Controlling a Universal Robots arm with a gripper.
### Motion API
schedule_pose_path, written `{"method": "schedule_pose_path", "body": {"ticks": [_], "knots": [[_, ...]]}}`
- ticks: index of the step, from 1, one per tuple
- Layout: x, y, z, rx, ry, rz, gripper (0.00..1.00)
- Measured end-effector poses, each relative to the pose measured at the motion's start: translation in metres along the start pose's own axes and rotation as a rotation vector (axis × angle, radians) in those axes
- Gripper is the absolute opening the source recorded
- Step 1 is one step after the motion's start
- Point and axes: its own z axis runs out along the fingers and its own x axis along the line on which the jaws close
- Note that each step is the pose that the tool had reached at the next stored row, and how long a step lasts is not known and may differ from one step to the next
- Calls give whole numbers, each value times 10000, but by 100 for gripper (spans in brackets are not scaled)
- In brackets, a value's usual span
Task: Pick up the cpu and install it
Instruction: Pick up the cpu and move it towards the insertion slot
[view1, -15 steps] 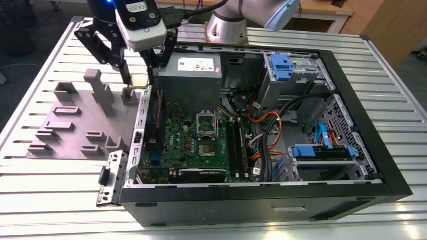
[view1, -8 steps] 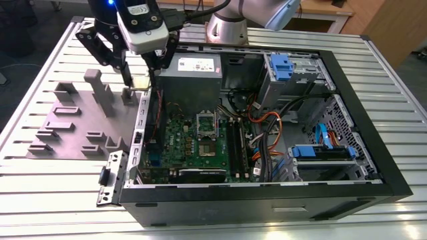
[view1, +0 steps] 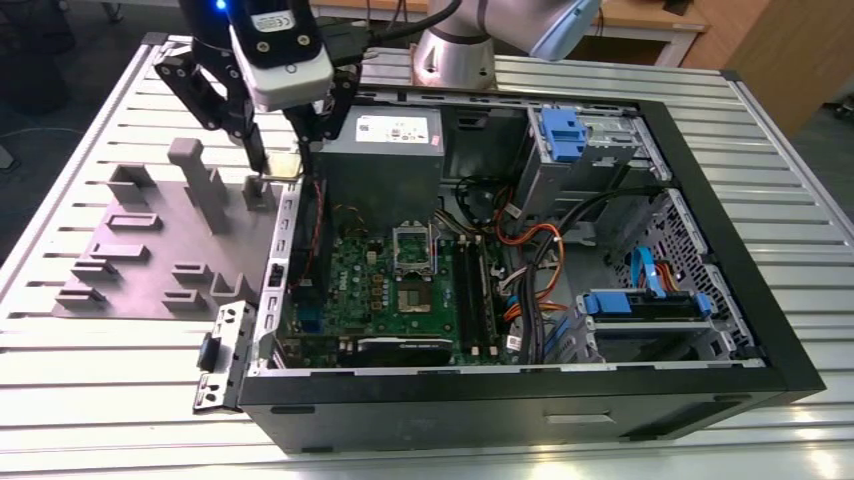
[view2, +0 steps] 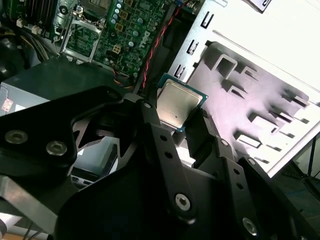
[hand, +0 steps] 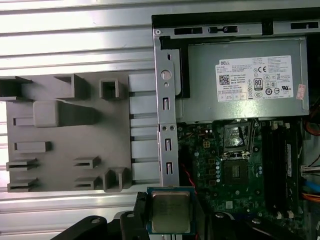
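Note:
The cpu (hand: 170, 209), a thin square chip with a dull silver top, sits between my gripper's (hand: 170, 216) black fingers, which are shut on its two opposite edges. In the second wrist view the cpu (view2: 178, 101) is held level in the gripper (view2: 175, 117). In the exterior view the gripper (view1: 278, 172) hangs with the cpu (view1: 278, 179) above the seam between the grey fixture plate and the computer case's side wall. The motherboard's silver socket frame (view1: 414, 262) (hand: 237, 150) lies open inside the case, apart from the gripper.
A grey fixture plate (view1: 147, 250) with raised blocks lies on the slatted table on the exterior view's left. The open black case (view1: 721, 250) holds a grey power supply (view1: 387, 140), memory sticks (view1: 470, 290), loose cables (view1: 534, 260) and blue drive brackets (view1: 641, 305).

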Motion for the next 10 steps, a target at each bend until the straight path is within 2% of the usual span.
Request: {"method": "schedule_pose_path", "body": {"ticks": [10], "knots": [[-23, 2, 0, 1, 0, 0, 47]]}}
